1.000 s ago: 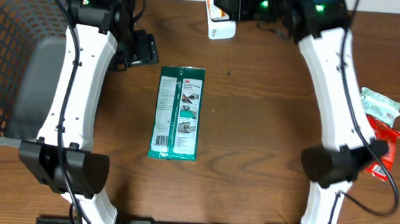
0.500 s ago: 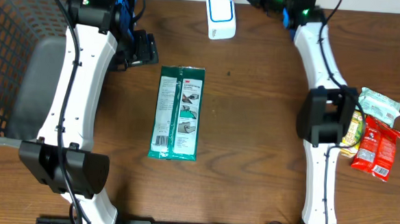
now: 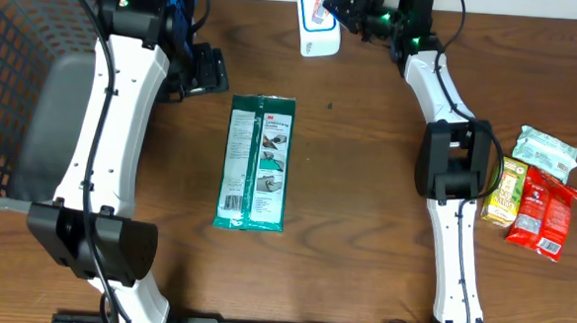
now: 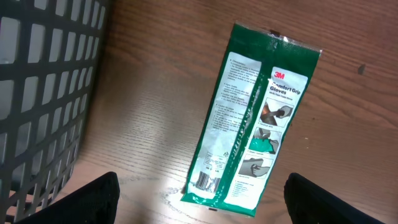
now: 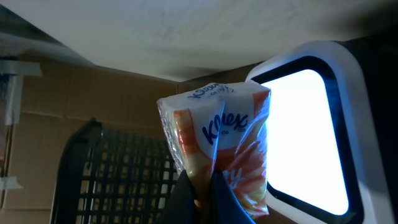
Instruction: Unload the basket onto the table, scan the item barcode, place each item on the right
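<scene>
My right gripper (image 3: 342, 3) is shut on a white and orange Kleenex tissue pack (image 5: 222, 142), pinching its lower edge between the fingers (image 5: 219, 198). It holds the pack right in front of the bright window of the white scanner (image 5: 306, 134) at the table's far edge (image 3: 318, 33). A green 3M gloves package (image 3: 258, 163) lies flat mid-table, barcode near its lower left corner (image 4: 204, 180). My left gripper (image 4: 205, 205) hangs open up beside that package's far end, touching nothing.
A dark mesh basket (image 3: 16, 78) fills the left side, close beside my left gripper (image 4: 43, 93). Several snack packets (image 3: 536, 194) lie at the right edge. Bare wood lies between the gloves package and the right arm.
The right arm has folded back toward the far edge, its elbow leaving the near right side, while the tissue pack stays by the scanner. The left arm and gloves package have not moved.
</scene>
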You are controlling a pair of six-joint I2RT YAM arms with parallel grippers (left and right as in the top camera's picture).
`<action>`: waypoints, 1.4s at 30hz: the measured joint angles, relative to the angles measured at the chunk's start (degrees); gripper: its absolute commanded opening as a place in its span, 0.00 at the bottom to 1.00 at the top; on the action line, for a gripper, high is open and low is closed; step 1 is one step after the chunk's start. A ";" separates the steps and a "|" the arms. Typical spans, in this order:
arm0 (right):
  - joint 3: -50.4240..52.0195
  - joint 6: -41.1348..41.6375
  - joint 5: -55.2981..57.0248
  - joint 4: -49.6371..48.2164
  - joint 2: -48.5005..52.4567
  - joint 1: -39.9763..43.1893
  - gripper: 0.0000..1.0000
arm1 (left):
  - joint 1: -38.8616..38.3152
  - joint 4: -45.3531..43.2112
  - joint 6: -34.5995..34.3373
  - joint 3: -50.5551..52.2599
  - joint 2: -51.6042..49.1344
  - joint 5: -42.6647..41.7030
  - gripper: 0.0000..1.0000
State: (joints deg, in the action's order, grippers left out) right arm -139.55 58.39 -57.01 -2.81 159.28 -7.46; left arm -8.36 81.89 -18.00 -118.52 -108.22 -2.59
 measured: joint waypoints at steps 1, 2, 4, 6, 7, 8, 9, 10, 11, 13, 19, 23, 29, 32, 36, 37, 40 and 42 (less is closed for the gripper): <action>0.00 0.02 0.00 0.00 0.00 0.00 0.01 | 0.00 0.00 0.00 0.00 0.00 0.00 0.85; 0.00 0.00 0.00 -0.02 0.00 0.00 0.01 | 0.00 0.00 0.00 0.00 0.00 0.00 0.85; 0.00 0.00 0.00 0.00 0.00 0.00 0.01 | 0.00 0.00 0.00 0.00 0.00 0.00 0.85; 0.00 0.00 0.00 0.17 0.00 -0.02 0.01 | 0.00 0.00 0.00 0.00 0.00 0.00 0.85; 0.00 0.00 0.00 0.22 0.00 -0.02 0.01 | 0.00 0.00 0.00 0.00 0.00 0.00 0.85; 0.00 0.00 0.00 0.33 0.00 -0.02 0.01 | 0.00 0.00 0.00 0.00 0.00 0.00 0.85; 0.00 0.02 -0.02 0.48 0.00 -0.02 0.01 | 0.00 0.00 0.00 0.00 0.00 0.00 0.85; 0.00 0.00 -0.04 0.74 0.00 -0.02 0.01 | 0.00 0.02 0.00 0.00 0.00 0.00 0.85; 0.00 0.04 -0.13 1.11 0.00 -0.02 0.02 | 0.00 0.00 0.00 0.00 0.00 0.00 0.85; 0.00 0.13 -0.81 2.27 0.00 0.00 0.02 | 0.00 0.00 0.00 0.00 0.00 0.00 0.85; 0.07 -5.11 -1.90 16.90 -2.54 0.42 0.01 | 0.00 0.00 0.00 0.00 0.00 0.00 0.85; 0.26 -14.40 -1.27 33.99 -10.56 0.87 0.01 | 0.00 0.04 0.00 0.00 0.00 0.00 0.85; -0.42 -34.58 3.43 65.51 -27.23 1.90 0.01 | 0.00 0.02 0.00 0.00 0.00 0.00 0.85; -0.96 -44.30 7.76 78.05 -32.52 2.75 0.01 | 0.00 0.02 -0.02 0.00 0.00 0.00 0.85; -1.07 -54.71 15.21 90.92 -35.15 4.66 0.01 | 0.00 0.02 0.00 0.00 0.00 0.00 0.85; -1.05 -56.35 17.42 92.96 -35.12 5.11 0.01 | 0.00 0.02 0.00 0.00 0.00 0.00 0.85; -0.48 -59.56 24.44 96.91 -34.84 6.69 0.01 | 0.00 0.00 0.00 0.00 0.00 0.00 0.85; 0.55 -60.57 28.87 97.57 -34.84 7.65 0.01 | 0.00 0.00 0.00 0.00 0.00 0.00 0.85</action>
State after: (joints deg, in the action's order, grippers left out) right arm -139.00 -2.17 -28.14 94.76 124.44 0.19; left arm -8.36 81.89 -18.00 -118.52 -108.22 -2.59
